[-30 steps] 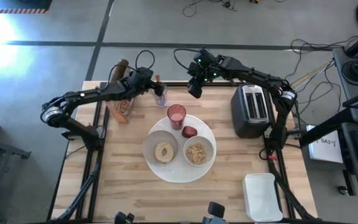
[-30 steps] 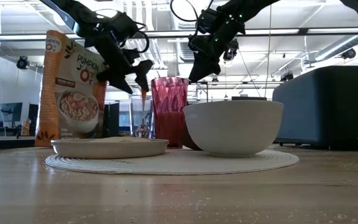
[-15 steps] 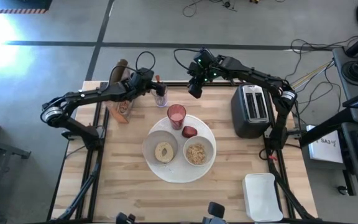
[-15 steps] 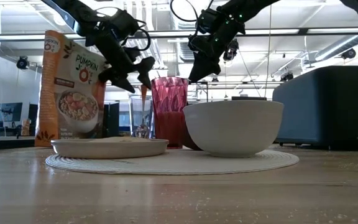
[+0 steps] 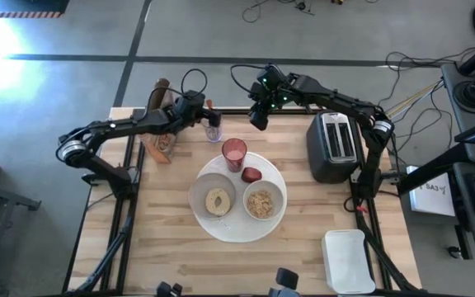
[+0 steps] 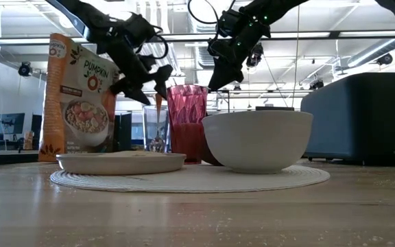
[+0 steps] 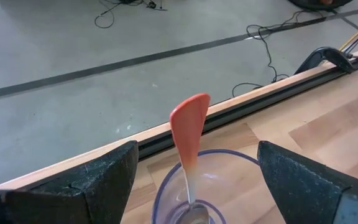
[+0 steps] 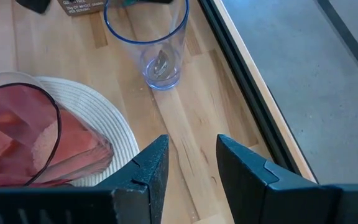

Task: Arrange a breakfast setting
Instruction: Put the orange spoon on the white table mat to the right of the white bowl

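Two left fingers (image 7: 98,174) flank the orange-handled spoon (image 7: 188,134), not touching.

The tabletop (image 5: 171,239) is pale wood in planks, with visible grain and a matt finish. The clear glass (image 8: 146,43) is smooth, glossy and bluish at the rim. The orange-handled spoon (image 7: 189,134) has a smooth plastic-looking handle. The pink tumbler (image 6: 187,123) is translucent and faceted, with a shine. The small white bowl (image 6: 257,140) looks smooth and softly glossy, like glazed ceramic. The large round white placemat (image 6: 293,177) shows a ribbed, woven-looking matt rim. The cereal box (image 6: 74,96) is printed cardboard. The black toaster (image 5: 333,146) has a dark matt body.
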`<state>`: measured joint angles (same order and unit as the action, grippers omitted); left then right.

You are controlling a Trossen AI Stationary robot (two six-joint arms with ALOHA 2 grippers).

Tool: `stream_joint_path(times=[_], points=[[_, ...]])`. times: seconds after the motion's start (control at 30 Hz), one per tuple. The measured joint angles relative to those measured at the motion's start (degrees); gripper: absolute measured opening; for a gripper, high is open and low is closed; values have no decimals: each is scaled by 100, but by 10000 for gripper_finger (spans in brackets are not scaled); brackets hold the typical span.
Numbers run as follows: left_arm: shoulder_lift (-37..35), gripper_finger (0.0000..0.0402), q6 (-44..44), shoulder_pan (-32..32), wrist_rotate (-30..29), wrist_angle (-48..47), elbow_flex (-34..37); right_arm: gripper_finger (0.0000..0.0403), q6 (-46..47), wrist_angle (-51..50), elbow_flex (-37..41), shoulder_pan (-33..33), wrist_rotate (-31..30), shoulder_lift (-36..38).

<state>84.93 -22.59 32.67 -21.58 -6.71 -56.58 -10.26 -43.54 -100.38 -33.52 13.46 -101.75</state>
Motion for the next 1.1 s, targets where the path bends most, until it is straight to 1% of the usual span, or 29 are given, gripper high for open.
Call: stream_joint_path(times=[0.17,0.37,0.53,0.83,1.1], points=[[308,314,-95,0,-31,334,0,125,67,-47,0,0,2,0],[466,306,-167,0,-52,556,0,121,70,-288,0,0,2,0],[529,270,-197,0,-345,566,0,122,52,-320,0,2,2,0],[660,194,-197,0,-348,754,0,123,24,-307,1,0,2,-2],[670,144,-183,0,-343,786,0,123,22,-307,0,0,2,-2]])
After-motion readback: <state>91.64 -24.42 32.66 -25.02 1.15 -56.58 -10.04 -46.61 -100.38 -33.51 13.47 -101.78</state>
